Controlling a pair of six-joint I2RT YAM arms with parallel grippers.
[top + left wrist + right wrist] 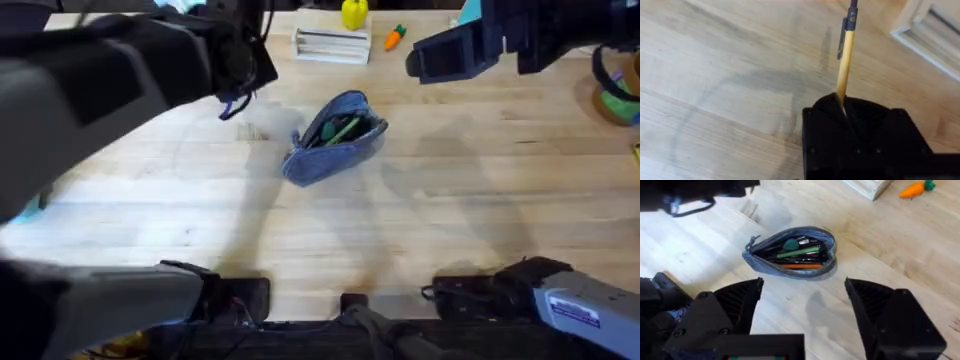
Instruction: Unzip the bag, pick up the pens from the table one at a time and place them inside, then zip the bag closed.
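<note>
Gripping a yellow-orange pen (844, 65), the left claw (845, 107) has its black fingers closed on the lower shaft, and the pen's dark tip end with a clip stands out beyond them above bare counter (715, 100). In the overhead view this arm is at the left, its claw held fairly low over the boards.

The right claw (802, 302) hangs with its fingers wide apart and nothing between them, high up, to the right of the bag (790, 255) and farther back.

The bag lies mid-counter, unzipped, its mouth gaping. Inside it rest a green pen (800, 251), an orange stick and several dark items. The small metal pull sits at the bag's narrow end.

Farther back, a small orange carrot toy (395, 38) lies beside a pale slatted wooden block (332, 45), and a yellow object (354, 13) stands at the far edge. All three sit well apart from the bag.
</note>
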